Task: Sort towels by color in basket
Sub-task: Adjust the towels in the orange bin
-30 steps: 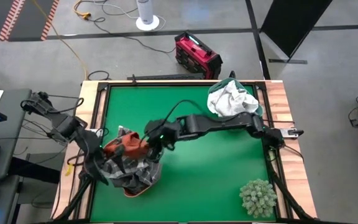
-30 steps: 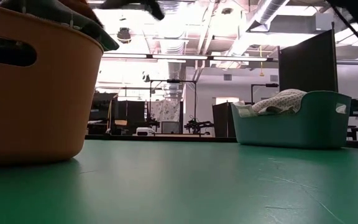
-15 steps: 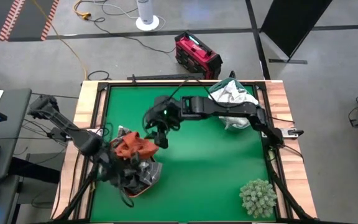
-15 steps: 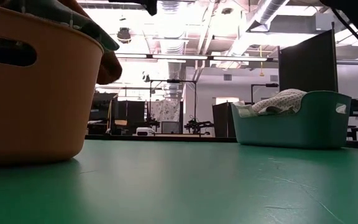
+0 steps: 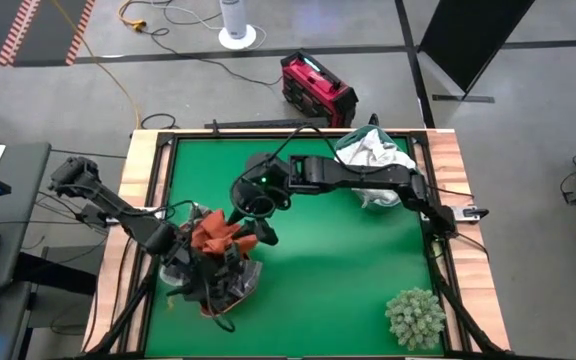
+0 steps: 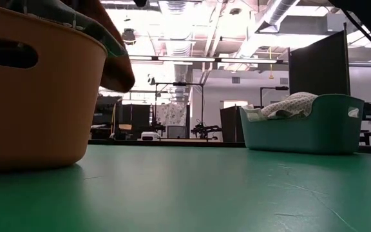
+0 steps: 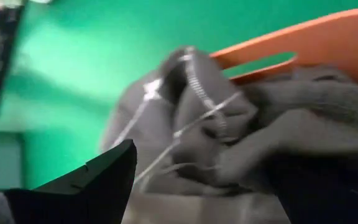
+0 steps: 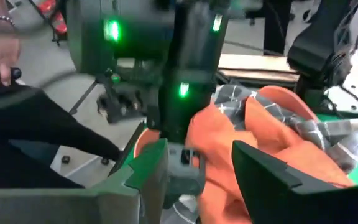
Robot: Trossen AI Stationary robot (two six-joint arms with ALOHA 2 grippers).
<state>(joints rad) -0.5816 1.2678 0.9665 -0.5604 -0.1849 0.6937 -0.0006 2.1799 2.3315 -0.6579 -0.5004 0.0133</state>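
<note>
Two robot arms are seen at work over a green tabletop (image 5: 318,270) on which towels are being sorted by colour. An orange basket (image 5: 230,300) near the tabletop's front-left corner is heaped with dark cloth: a rust-orange towel (image 5: 215,233) is draped on top, partly over the rim, above a grey checked towel (image 5: 230,275). The right gripper (image 5: 258,228) is held just beside the rust-orange towel, above the basket's rim; in the right wrist view its fingers (image 8: 272,168) are seen spread apart, with the orange cloth (image 8: 229,168) lying between and beyond them, and nothing is seen clamped. The left gripper (image 5: 200,272) is lowered into the basket's heap; one dark finger (image 7: 98,180) is shown just beside grey cloth (image 7: 229,149) in the left wrist view, and its fingers are held wide apart. A teal basket (image 5: 408,160) at the tabletop's rear-right corner is filled with white towels (image 5: 373,160), which are also seen piled above its rim in the low view (image 6: 288,103). A spiky pale-green plant ball (image 5: 414,317) is set at the front-right corner.
</note>
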